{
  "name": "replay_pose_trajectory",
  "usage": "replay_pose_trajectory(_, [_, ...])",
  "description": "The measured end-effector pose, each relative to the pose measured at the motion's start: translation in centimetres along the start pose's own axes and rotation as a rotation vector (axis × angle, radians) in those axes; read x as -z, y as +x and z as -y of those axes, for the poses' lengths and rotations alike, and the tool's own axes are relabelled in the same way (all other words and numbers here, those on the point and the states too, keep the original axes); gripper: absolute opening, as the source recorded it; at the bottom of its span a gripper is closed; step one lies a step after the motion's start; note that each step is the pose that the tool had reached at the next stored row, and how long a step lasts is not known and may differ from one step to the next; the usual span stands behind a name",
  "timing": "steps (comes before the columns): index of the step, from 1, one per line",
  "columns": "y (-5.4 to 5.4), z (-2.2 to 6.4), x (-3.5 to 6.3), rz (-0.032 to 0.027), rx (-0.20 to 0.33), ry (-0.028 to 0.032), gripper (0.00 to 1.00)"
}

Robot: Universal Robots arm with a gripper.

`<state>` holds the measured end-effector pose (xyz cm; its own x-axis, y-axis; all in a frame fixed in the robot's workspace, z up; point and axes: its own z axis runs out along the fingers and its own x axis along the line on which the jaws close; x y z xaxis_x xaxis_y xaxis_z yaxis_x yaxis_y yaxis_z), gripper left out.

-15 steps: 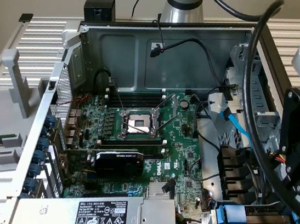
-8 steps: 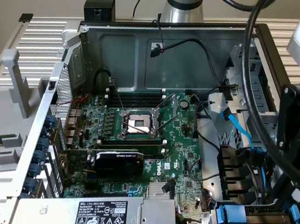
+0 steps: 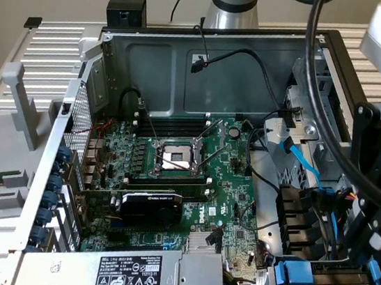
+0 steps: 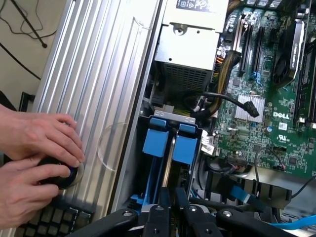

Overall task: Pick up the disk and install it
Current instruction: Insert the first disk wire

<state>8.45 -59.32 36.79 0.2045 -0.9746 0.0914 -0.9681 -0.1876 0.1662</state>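
Note:
The disk stands edge-on in the drive bay of the open computer case, showing its blue carrier frame and a silver metal edge. A second blue carrier sits right beside it. In the exterior view the two blue carriers lie in the bay at the lower right. My gripper hangs just over their near ends, its black fingers close together. I cannot tell whether they pinch the disk or only touch it. In the exterior view my gripper is low at the right edge.
A person's hands rest on a black knob and keyboard beside the case. The grey power-supply box lies just beyond the bay. The motherboard holds a graphics card and an open processor socket. Blue and black cables run near the bay.

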Motion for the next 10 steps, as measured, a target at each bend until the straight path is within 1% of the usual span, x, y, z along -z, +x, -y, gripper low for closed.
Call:
replay_pose_trajectory(5, [-0.03,0.02,0.01,0.0054,-0.032,-0.0031,0.16])
replay_pose_trajectory(10, [-0.2,0.1,0.04,0.006,-0.047,-0.0049,0.16])
